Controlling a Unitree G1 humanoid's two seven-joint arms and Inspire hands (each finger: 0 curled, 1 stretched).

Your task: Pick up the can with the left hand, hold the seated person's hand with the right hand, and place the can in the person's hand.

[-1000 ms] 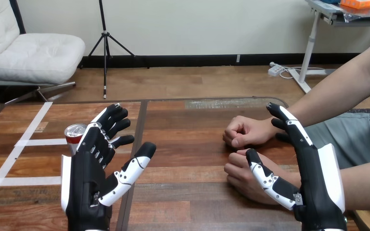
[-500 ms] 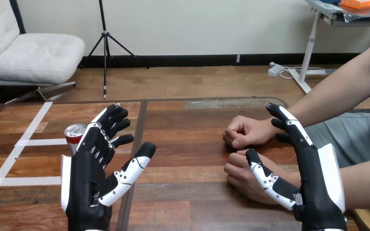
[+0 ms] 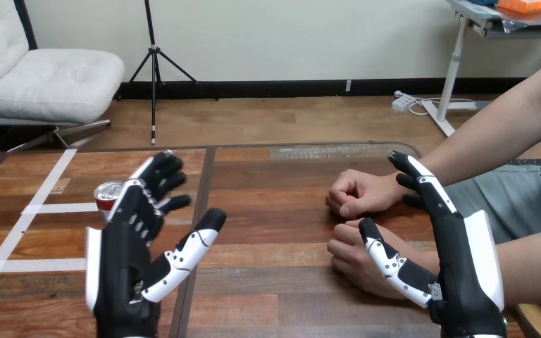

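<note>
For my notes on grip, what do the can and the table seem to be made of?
The can looks like metal: a shiny silver top and a glossy red side. The table looks like wood or wood veneer, with brown planks, visible grain and a slight sheen; which one, I cannot tell.

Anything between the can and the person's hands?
Head view: the open left hand sits just right of the can, then bare table runs up to the person's hands. No other object is on that stretch.

White tape strips (image 3: 49, 208) cross the left of a wooden worktop (image 3: 275, 204); a dark seam (image 3: 206, 176) runs near to far.
</note>
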